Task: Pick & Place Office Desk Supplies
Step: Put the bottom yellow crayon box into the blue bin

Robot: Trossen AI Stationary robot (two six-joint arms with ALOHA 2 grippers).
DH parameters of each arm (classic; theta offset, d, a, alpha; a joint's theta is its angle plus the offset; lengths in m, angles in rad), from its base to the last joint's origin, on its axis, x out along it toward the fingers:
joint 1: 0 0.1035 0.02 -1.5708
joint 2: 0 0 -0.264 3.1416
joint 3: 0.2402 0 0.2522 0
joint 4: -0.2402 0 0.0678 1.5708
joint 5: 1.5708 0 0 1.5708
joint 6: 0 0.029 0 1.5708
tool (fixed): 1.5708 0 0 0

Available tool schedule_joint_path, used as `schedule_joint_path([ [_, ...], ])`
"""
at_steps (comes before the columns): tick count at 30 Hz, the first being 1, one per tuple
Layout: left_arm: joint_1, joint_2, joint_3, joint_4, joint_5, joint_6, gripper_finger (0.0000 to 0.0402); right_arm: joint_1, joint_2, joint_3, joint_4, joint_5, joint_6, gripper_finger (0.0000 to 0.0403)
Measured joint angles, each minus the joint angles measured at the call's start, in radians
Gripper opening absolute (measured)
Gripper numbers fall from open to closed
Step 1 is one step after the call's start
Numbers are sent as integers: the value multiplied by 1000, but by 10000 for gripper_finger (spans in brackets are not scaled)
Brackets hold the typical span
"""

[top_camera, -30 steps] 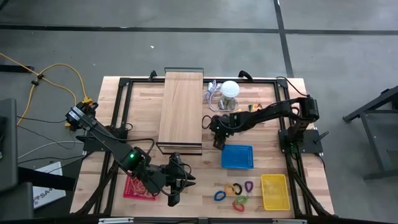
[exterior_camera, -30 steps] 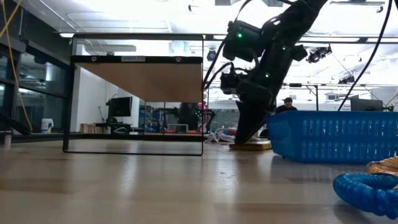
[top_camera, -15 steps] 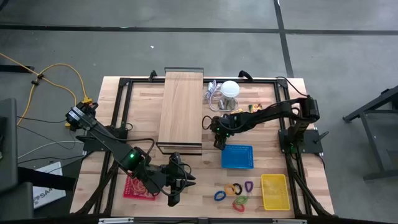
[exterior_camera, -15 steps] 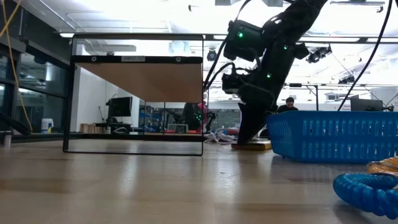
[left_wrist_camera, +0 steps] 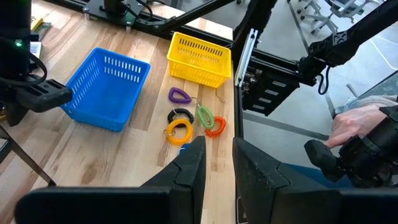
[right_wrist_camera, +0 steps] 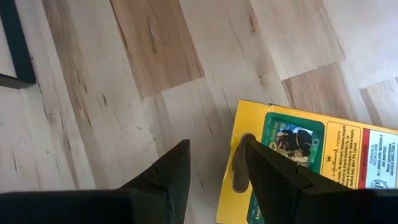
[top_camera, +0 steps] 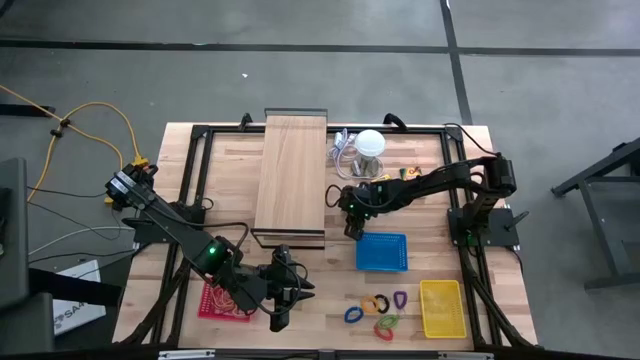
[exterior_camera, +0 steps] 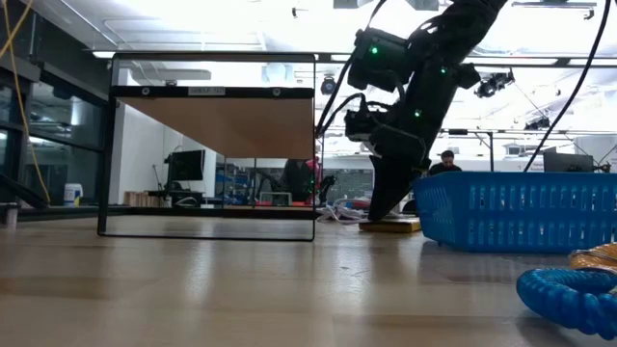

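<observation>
Pick stage: the right gripper (right_wrist_camera: 211,177), jaws parted, hangs low over the pale wooden surface (top_camera: 310,265), one finger over the hanging-tab edge of a flat yellow printed cardboard pack (right_wrist_camera: 298,168) lying just beside the blue plastic mesh basket (top_camera: 381,252). Next it must likely straddle that edge and close. The blue basket and the yellow plastic mesh basket (top_camera: 441,307) both look empty. Coloured loop-shaped clips (top_camera: 375,310) lie loose in front of the blue basket, left of the yellow one. The left gripper (left_wrist_camera: 214,165) waits, jaws slightly apart, holding nothing.

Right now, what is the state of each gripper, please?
Left gripper: open, holding nothing, above the table's front edge.
Right gripper: open, fingers at the yellow pack's edge.
</observation>
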Motion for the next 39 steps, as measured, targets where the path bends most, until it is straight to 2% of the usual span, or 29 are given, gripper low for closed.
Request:
schedule_joint_path([
  [19,0,0,0,0,0,0,77,22,0,0,-54,59,27,144],
  [27,0,0,0,0,0,0,77,51,0,0,-69,128,12,144],
  [39,0,0,0,0,0,0,77,54,0,0,-78,91,9,144],
])
